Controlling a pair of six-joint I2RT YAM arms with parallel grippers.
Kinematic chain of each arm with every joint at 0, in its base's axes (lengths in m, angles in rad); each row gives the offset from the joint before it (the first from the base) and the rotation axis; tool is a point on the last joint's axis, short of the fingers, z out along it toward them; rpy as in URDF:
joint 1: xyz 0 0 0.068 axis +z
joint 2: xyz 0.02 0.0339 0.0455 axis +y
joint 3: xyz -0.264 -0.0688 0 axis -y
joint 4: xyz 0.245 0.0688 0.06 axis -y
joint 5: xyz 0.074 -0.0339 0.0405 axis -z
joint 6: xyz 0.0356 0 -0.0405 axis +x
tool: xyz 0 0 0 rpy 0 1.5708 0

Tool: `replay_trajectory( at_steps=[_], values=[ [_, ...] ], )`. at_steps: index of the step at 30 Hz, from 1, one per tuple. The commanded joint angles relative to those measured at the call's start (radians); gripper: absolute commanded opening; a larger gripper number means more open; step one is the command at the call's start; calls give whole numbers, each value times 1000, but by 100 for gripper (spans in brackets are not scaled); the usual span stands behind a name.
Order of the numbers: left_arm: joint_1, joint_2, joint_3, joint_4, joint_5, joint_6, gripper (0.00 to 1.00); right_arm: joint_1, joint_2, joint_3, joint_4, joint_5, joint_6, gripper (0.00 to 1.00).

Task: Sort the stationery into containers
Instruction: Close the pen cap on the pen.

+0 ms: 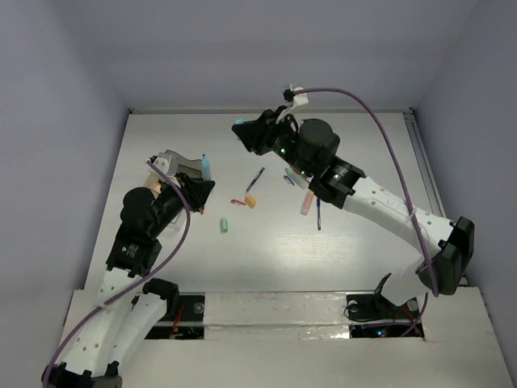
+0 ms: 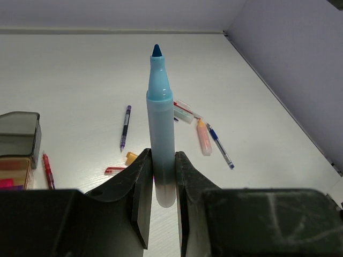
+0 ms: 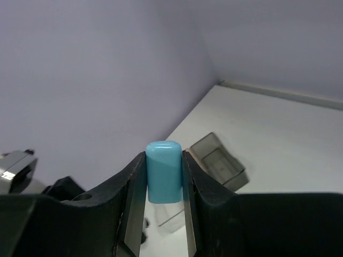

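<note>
Above the desk (image 2: 80,80), left fingers (image 2: 136,195) clamp an uncapped pale-blue highlighter (image 2: 161,139) while right fingers (image 3: 126,203) pinch its blue cap (image 3: 164,171); recapping looks next, needing tip and cap aligned.

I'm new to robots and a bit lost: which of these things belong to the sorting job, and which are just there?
Job: blue highlighter in left gripper; blue cap in right gripper; containers; purple pen, blue pen, peach highlighter on the table.
Just there: purple cables; walls.
</note>
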Motion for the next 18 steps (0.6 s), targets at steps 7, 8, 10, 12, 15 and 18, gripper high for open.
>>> replay_trajectory(
  at_steps=[7, 8, 10, 12, 15, 18],
  values=[
    [-58, 21, 22, 15, -57, 40, 0, 152, 76, 16, 138, 144, 65, 5],
    [-58, 24, 23, 15, -59, 41, 0, 162, 88, 30, 152, 170, 53, 5],
    [-58, 21, 22, 15, -59, 41, 0, 175, 115, 47, 157, 209, 38, 5],
    [-58, 20, 20, 15, -54, 41, 0, 184, 133, 44, 201, 230, 27, 5],
    [-68, 23, 19, 15, -33, 34, 0, 184, 158, 52, 232, 249, 12, 5],
    [-68, 26, 19, 15, -36, 30, 0, 193, 168, 59, 255, 244, 5, 5]
  ],
)
